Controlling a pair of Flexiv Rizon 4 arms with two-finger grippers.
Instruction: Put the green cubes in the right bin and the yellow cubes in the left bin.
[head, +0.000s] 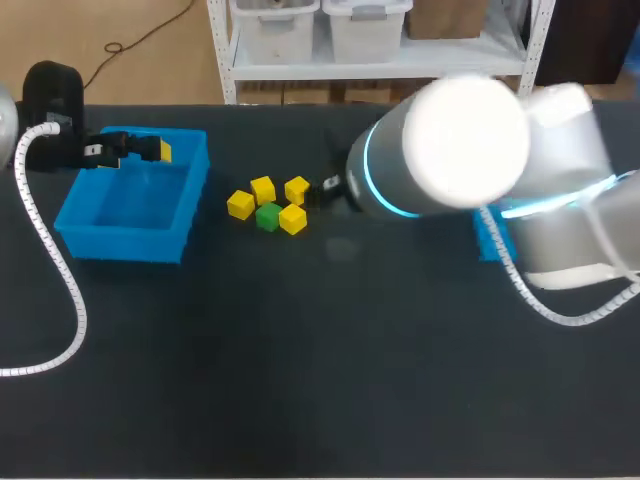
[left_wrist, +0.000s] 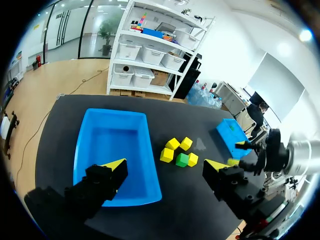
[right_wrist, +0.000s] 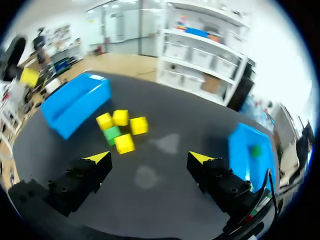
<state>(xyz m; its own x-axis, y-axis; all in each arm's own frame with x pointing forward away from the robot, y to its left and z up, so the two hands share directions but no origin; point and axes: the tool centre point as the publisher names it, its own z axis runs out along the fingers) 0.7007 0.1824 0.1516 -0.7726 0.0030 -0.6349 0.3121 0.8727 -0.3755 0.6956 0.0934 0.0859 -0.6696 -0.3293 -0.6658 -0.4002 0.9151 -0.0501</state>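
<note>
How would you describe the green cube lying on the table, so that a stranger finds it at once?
Find the blue bin on the left side of the black table. Beside it, toward the table's middle, four yellow cubes lie clustered. The green cube sits among them, the only one there that is not yellow.

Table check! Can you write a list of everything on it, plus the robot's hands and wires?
Surface: black table.
Job's things: four yellow cubes and one green cube bunched mid-table; left bin, no cube seen inside; right bin holds a second green cube.
Clutter: nothing seen.
Grippers: left gripper open over the left bin; right gripper open, holding nothing.
Cables: white coiled cable on each arm.
Surroundings: white shelf with storage bins and a cardboard box, office around.
</note>
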